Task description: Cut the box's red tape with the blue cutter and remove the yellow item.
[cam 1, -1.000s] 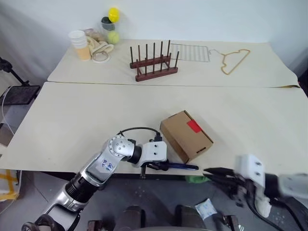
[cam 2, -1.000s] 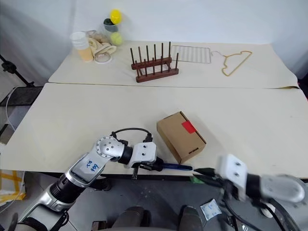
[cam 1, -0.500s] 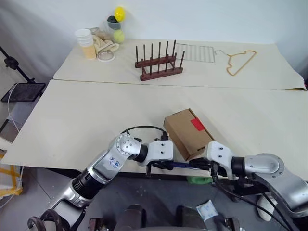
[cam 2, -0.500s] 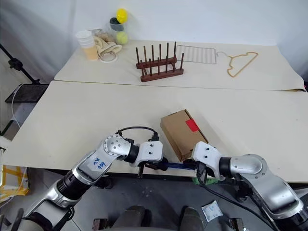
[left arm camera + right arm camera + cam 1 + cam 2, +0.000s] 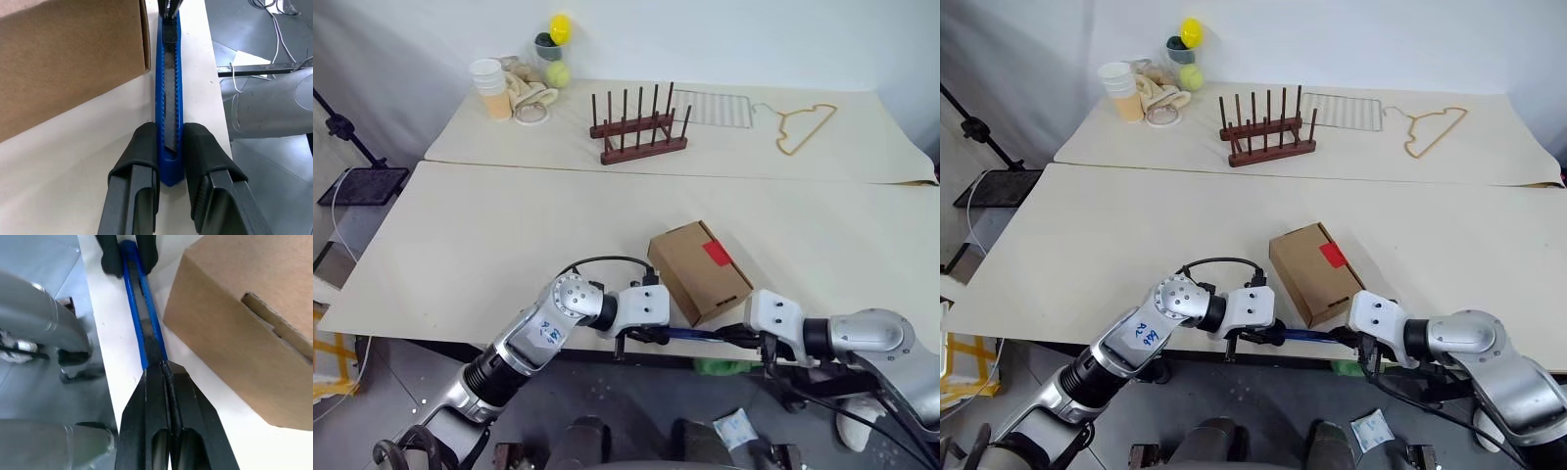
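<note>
The brown box [image 5: 695, 269] sits closed near the table's front edge, with the red tape [image 5: 716, 255] on its top. Along that edge, in front of the box, lies the blue cutter [image 5: 695, 334]. My left gripper [image 5: 168, 129] is shut on the cutter's [image 5: 168, 98] near end, one finger on each side. My right gripper [image 5: 164, 364] is shut, its fingertips meeting the cutter's [image 5: 142, 328] opposite end beside the box's corner [image 5: 244, 323]. I cannot tell whether they pinch it. The yellow item is on the back table.
On the back table stand a wooden peg rack [image 5: 641, 127], a wire grid [image 5: 710, 106], a wire hanger [image 5: 808, 127], stacked cups [image 5: 489, 83] and a container of balls [image 5: 556, 49]. The cutter lies right at the table's [image 5: 509, 245] front edge.
My right gripper has come in from the lower right to the cutter's far end. The left gripper has kept its hold and place. The camera has shifted a little.
</note>
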You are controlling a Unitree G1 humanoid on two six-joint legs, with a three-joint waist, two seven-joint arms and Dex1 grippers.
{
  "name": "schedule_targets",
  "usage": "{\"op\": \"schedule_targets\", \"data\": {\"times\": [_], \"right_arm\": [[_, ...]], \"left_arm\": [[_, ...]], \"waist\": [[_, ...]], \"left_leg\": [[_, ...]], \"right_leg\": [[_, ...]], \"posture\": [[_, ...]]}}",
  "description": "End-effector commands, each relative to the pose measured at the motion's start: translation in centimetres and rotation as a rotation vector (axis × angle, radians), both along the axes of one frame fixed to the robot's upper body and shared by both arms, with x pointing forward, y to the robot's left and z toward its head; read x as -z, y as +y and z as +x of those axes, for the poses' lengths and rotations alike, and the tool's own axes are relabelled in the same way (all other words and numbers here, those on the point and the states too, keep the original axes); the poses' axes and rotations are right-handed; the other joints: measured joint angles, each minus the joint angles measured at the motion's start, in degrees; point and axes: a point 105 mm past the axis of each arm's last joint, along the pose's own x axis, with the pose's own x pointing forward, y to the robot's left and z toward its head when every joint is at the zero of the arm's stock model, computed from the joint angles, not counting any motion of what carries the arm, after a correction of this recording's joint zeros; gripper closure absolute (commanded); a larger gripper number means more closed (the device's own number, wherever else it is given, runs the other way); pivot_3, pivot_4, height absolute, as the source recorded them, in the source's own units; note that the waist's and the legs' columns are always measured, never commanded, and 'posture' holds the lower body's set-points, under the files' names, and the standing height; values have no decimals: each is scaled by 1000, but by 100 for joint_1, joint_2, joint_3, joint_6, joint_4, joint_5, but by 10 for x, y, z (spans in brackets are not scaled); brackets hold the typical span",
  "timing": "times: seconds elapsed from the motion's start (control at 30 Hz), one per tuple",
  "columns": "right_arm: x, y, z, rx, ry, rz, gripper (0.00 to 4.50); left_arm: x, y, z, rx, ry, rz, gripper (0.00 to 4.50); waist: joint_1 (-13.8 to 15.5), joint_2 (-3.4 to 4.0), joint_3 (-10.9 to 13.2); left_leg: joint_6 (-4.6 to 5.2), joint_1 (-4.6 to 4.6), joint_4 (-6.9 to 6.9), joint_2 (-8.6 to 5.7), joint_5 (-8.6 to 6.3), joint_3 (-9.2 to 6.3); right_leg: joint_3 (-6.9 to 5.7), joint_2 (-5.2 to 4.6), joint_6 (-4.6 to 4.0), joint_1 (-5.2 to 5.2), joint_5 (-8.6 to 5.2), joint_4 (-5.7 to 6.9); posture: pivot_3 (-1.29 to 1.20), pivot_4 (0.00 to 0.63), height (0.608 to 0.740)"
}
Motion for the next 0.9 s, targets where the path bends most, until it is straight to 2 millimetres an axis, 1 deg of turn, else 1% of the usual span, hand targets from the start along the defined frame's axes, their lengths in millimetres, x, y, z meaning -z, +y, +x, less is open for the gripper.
{"op": "schedule_targets", "data": {"times": [0.03,0.17,0.33,0.47,0.6,0.7,0.9], "right_arm": [[4,-6,-1,-5,10,-40,4443],[6,0,1,-14,12,-21,4443],[5,12,4,-41,-2,3,4443],[7,23,1,-79,5,7,4443],[11,27,-3,-92,22,10,4443],[6,25,-4,-95,2,16,4443],[-4,14,-5,-95,-20,12,4443]], "left_arm": [[19,3,-1,-34,32,63,3907],[16,1,1,-37,33,58,3907],[16,0,1,-35,35,59,3907],[16,-1,0,-31,37,60,3907],[16,-1,0,-34,36,60,3907],[16,0,1,-35,37,63,3907],[16,0,0,-36,41,64,3907]], "waist": [[-3,-1,-1],[-4,-2,-1],[3,-1,-1],[3,0,-2],[4,0,-2],[4,0,-2],[2,0,-2]], "left_leg": [[0,1,0,0,0,0],[0,1,1,2,0,-1],[0,0,12,1,0,-3],[0,-15,14,1,0,-11],[-1,-32,26,-1,-1,-20],[0,-34,28,-3,-1,-21],[1,-35,28,-3,-2,-20]], "right_leg": [[0,0,0,2,0,0],[-1,0,0,2,0,-1],[0,-1,-2,2,1,-5],[-6,-1,-2,-3,2,0],[-13,0,-1,-9,3,-1],[-13,0,-1,-7,3,-2],[-13,1,-1,-7,3,-3]], "posture": [[0,150,740],[0,150,740],[0,150,740],[0,150,740],[0,150,740],[0,150,740],[0,150,740]]}}
